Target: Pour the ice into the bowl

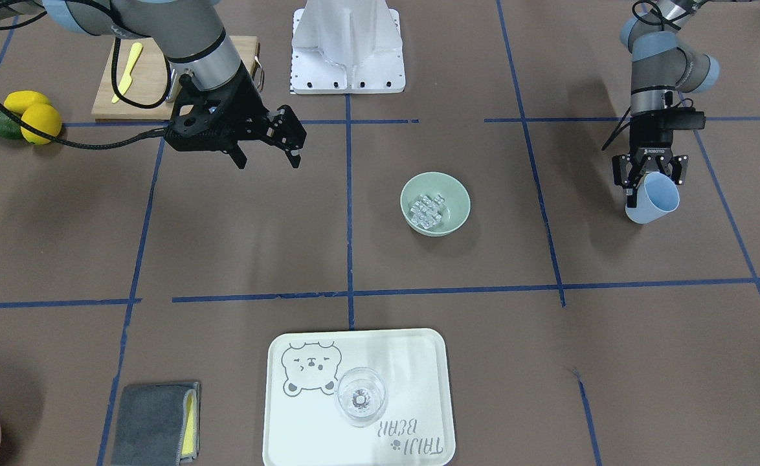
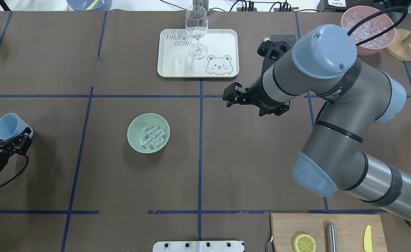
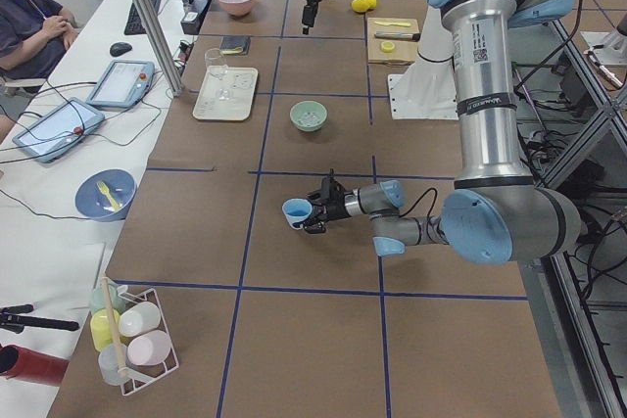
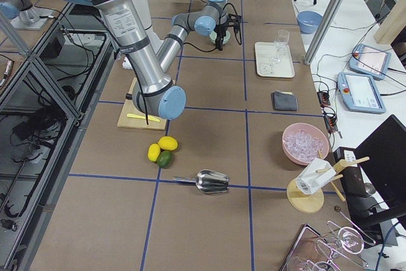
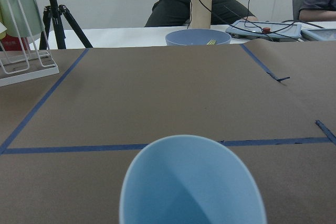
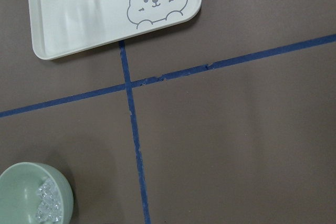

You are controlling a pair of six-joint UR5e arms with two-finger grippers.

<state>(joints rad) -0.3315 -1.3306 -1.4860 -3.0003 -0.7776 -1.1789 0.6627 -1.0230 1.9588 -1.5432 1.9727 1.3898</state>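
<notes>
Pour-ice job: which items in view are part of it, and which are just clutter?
Job:
- ice, in the mint-green bowl
- light blue cup, held by the left gripper

Lying about:
- bear tray with wine glass
- pink container of cubes
- cutting board, lemon half
- grey cloth
- metal scoop
- right gripper, open and empty

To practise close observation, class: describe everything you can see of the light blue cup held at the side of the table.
The light blue cup is plain, smooth and matte, plastic by its look, tapering toward its base, with no handle in sight. The left gripper clamps its wall and holds it tilted, mouth turned up and toward the robot's left. The left wrist view shows its inside empty. It is well apart from the bowl, where the ice lies.
</notes>
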